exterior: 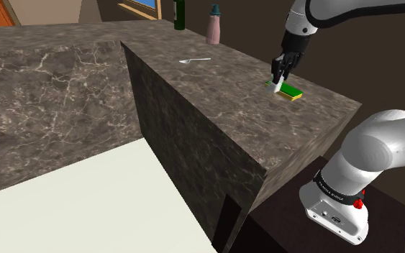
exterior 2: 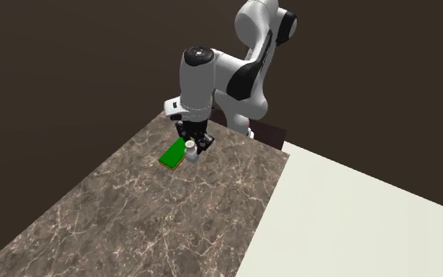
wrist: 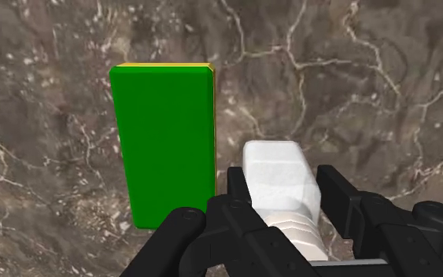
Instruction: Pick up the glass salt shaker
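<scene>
The salt shaker (wrist: 278, 177) is a white, ribbed little jar, drawn plain rather than clear. My gripper (wrist: 284, 189) is shut on it, one black finger (wrist: 234, 193) pressed to each side. In the shoulder view the shaker (exterior: 275, 81) sits in the gripper (exterior: 278, 73) just over the far end of a green sponge with a yellow underside (exterior: 290, 90). The second exterior view has the shaker (exterior 2: 190, 149) beside the sponge (exterior 2: 172, 155) under the gripper (exterior 2: 193, 147). I cannot tell whether the shaker's base is touching the marble counter (exterior: 215, 93).
At the counter's far end stand a dark green bottle (exterior: 180, 14) and a pinkish bottle (exterior: 214, 24), with a spoon (exterior: 195, 60) lying nearer. The counter drops off on the shoulder view's left to a pale lower surface (exterior: 85, 205). The stand (exterior: 334, 208) is at lower right.
</scene>
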